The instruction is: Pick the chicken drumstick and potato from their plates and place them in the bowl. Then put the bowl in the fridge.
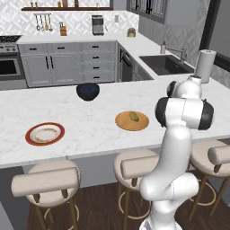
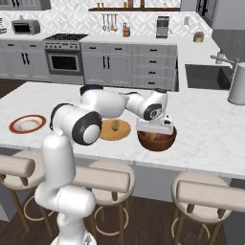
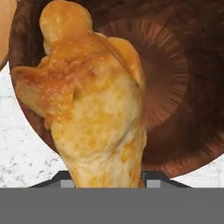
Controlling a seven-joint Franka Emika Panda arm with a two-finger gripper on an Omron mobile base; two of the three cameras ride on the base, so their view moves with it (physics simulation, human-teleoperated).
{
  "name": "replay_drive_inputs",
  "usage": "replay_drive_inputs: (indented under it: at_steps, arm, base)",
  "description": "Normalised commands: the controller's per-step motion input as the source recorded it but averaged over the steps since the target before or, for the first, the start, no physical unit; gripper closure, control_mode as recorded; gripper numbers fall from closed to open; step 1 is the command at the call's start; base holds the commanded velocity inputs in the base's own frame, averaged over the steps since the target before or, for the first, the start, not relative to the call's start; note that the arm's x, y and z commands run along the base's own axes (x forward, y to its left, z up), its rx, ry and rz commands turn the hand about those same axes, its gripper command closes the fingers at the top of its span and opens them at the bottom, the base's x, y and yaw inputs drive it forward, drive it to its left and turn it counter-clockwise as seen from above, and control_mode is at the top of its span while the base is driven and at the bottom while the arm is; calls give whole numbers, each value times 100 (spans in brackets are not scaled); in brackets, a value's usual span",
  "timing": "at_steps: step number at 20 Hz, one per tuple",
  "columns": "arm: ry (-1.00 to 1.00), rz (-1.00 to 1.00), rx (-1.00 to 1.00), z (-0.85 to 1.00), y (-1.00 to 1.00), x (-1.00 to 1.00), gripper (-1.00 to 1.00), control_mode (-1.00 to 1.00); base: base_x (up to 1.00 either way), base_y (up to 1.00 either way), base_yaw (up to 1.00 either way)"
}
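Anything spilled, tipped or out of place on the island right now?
Nothing stands out. The gripper holds the chicken drumstick over the bowl, which sits upright. The potato lies on its orange plate, and the red-rimmed plate sits flat, nothing spilled.

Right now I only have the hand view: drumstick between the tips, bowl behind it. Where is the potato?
Observer: The potato lies on the orange plate, not in the bowl.
Operator: And the other plate?
Observer: In the right base view, the red-rimmed plate is on the same counter, with the orange plate between it and the bowl.
Operator: How close is the gripper to the bowl?
Observer: In the right base view, the gripper sits right at the bowl's rim, so the drumstick looks to hang inside it.
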Motion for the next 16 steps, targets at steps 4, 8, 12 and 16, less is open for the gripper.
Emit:
replay_drive_inputs:
  at_steps: [4, 8, 12, 16]
  arm:
    - [0, 0, 0, -22, -5, 38, 100, -100]
    - [0, 0, 0, -17, -1, 29, 100, -100]
    - [0, 0, 0, -35, 0, 10, 100, -100]
    - [0, 0, 0, -36, 0, 6, 100, -100]
  base:
    - [0, 0, 0]
    - [0, 0, 0]
    - [0, 0, 0]
    - [0, 0, 0]
